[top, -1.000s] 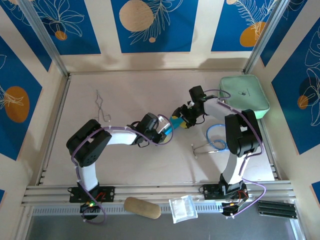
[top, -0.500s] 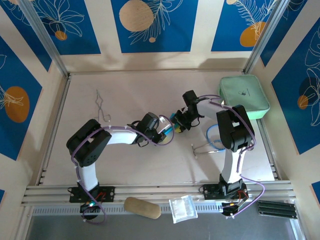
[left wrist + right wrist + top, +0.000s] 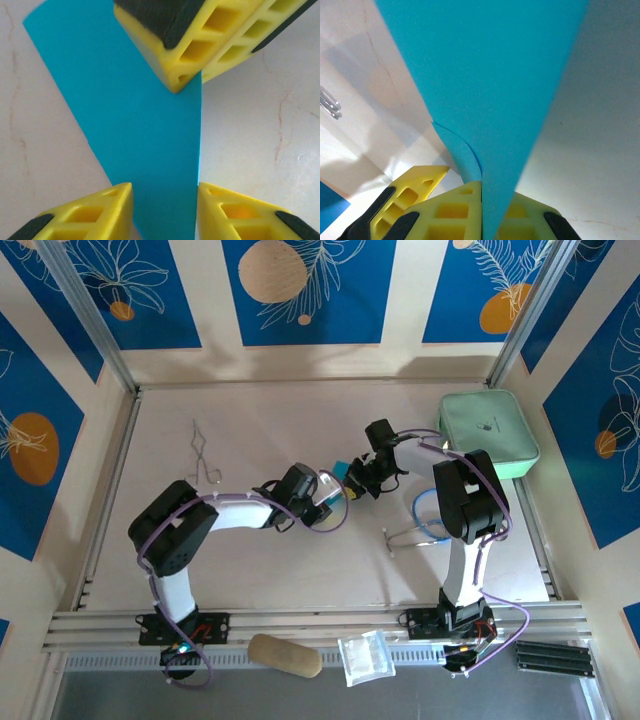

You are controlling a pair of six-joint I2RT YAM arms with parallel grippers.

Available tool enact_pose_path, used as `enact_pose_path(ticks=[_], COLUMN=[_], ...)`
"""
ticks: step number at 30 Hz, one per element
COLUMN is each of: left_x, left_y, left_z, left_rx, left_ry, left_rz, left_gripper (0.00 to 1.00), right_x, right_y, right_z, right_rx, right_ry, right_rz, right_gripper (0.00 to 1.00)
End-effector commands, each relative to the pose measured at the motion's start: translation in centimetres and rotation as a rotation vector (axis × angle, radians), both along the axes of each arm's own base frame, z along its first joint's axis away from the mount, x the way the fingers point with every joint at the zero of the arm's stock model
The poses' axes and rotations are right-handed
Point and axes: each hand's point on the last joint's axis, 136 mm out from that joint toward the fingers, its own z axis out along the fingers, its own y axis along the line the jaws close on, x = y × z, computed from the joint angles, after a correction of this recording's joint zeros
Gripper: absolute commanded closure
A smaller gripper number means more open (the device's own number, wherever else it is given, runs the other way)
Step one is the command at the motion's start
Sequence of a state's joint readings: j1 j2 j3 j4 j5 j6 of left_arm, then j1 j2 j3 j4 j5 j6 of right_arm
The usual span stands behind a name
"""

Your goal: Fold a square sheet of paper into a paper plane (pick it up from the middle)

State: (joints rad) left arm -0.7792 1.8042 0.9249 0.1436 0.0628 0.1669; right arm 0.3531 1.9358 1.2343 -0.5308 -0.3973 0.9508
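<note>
The right hand (image 3: 356, 485) now sits farther toward 9 o'clock, clamped on the paper (image 3: 140, 125); the left hand (image 3: 165, 197) is looser than before.

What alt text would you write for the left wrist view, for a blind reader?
A narrow teal paper runs over a pale table, its near end between the yellow fingers of the open left gripper. At the top, the shut right gripper pinches its edge.
</note>
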Motion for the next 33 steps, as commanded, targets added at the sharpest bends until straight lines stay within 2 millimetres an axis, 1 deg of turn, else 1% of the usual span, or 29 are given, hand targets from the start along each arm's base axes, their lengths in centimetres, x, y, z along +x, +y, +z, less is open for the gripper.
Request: enact_pose_path(ticks=[1,4,11,19,27,29,33], left_x=[0.1,0.0,0.1,0.0,-0.1,-0.2,-0.5], left_y=[-0.3,-0.5,-0.5,-0.5,-0.4,-0.4,-0.5], left_z=[1.8,1.5,0.0,-0.7,-1.3,-1.4,-1.5], left_rx=[0.013,0.029,0.073,0.075,0.078,0.077,0.071], left_ry=[-0.047,-0.043,-0.020,-0.011,0.001,0.006,0.019], left_rz=[-0.015,-0.019,-0.020,-0.018,-0.012,-0.013,-0.022], left_gripper=[0.62,0.63,0.63,0.65,0.80,0.83,0.88], right_x=[0.2,0.1,0.0,0.1,-0.1,-0.1,0.0], right_y=[0.4,0.4,0.5,0.6,0.6,0.5,0.1], right_z=[1.3,1.1,1.1,1.0,0.9,0.9,1.0], right_rx=[0.039,0.042,0.049,0.054,0.053,0.052,0.034], right_ry=[-0.008,-0.003,0.003,0.008,0.015,0.014,0.008], right_rz=[-0.010,-0.010,-0.010,-0.013,-0.011,-0.010,-0.008], right_gripper=[0.92,0.92,0.93,0.93,0.91,0.87,0.68])
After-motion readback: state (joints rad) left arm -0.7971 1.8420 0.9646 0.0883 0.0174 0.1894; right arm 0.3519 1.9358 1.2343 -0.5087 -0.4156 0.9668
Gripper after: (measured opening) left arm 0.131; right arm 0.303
